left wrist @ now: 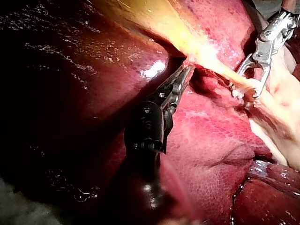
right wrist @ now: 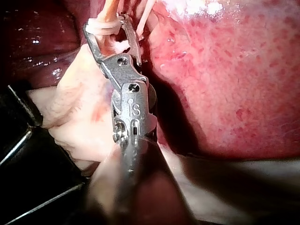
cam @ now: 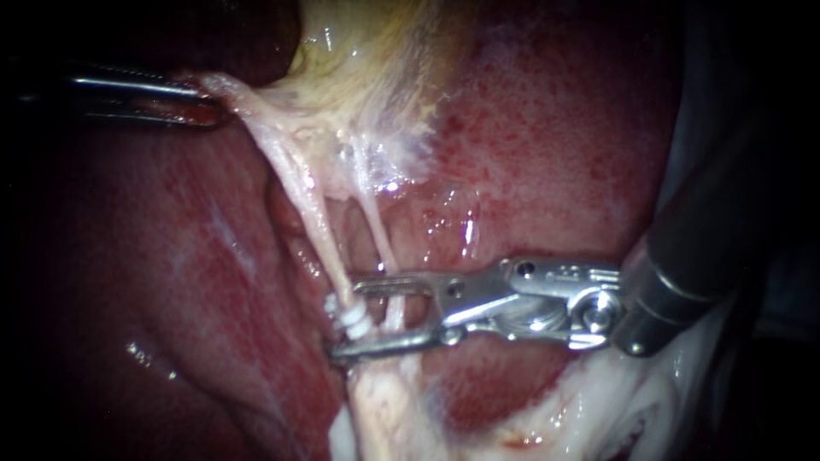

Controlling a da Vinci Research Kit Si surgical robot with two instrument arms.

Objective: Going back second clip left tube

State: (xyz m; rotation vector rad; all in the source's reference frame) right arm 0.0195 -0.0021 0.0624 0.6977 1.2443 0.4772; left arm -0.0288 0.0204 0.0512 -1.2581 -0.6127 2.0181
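Endoscope view: pulling a pale strand at the edge of the gallbladder (cam: 367,51) sideways with the left instrument (cam: 212,109), hand clamped together on that strand, and so stretching both tubes taut over the liver (cam: 555,128). Straddling those tubes with the right instrument (cam: 367,318), hand standing apart and gripping nothing, with the white clip (cam: 352,323) sitting on the left tube (cam: 312,222) inside that gap and the right tube (cam: 382,243) crossing the gap just beside it. Risking, in backing out from here, hooking the clip with the lower tip and dragging it along or off the left tube. Risking too catching the thin right tube on the upper tip and tearing it, judging by how little slack the pull seems to be leaving. Left wrist view: biting the strand with the left instrument (left wrist: 184,71) only at the very tip of the hand, so risking a slip that would drop the tubes against the right instrument (left wrist: 251,79), spread around the clip (left wrist: 236,91). Right wrist view: showing the right instrument (right wrist: 111,30) with hand apart, the clip (right wrist: 104,29) lying across between the two tips and a tube (right wrist: 110,9) running on beyond. Not showing whether either tip is touching the clip, so calling for a straight pull back along the shaft, without twisting or closing.
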